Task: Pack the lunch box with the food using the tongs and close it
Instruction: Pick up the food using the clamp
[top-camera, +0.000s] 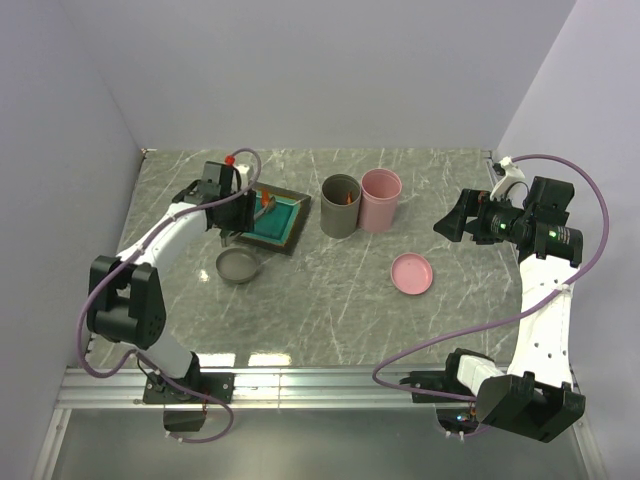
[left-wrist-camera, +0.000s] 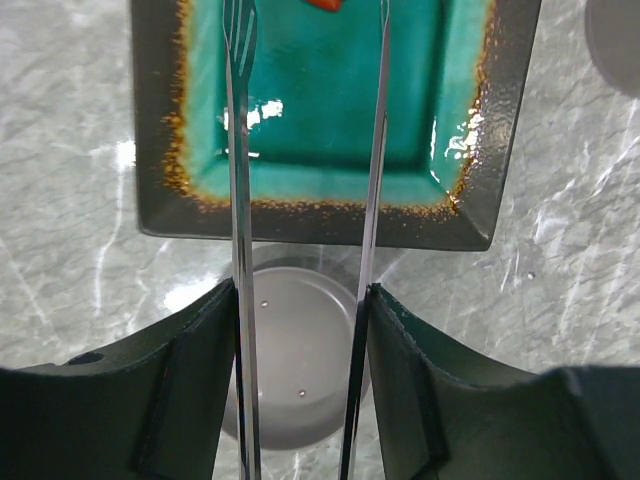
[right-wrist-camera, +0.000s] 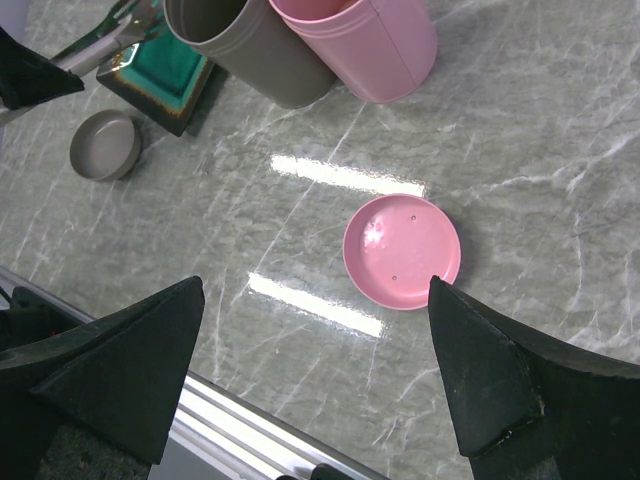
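My left gripper (left-wrist-camera: 302, 292) is shut on the tongs (left-wrist-camera: 240, 200), its fingers pressing both silver arms from outside. The two arms stay apart and reach out over the square dark plate (left-wrist-camera: 160, 150) with the teal centre. One orange-red piece of food (left-wrist-camera: 326, 3) lies by the tong tips at the plate's far side. From above, the left gripper (top-camera: 238, 200) hovers at the plate's left edge. The lunch box is a grey cylinder (top-camera: 340, 206) with something orange inside and a pink cylinder (top-camera: 380, 199). My right gripper (right-wrist-camera: 317, 286) hangs open and empty, high above the table.
A grey lid (top-camera: 238, 265) lies just in front of the plate, under the left gripper. A pink lid (top-camera: 412, 273) lies right of centre, below the right gripper (top-camera: 452, 224). Walls close in the table at the back and on both sides.
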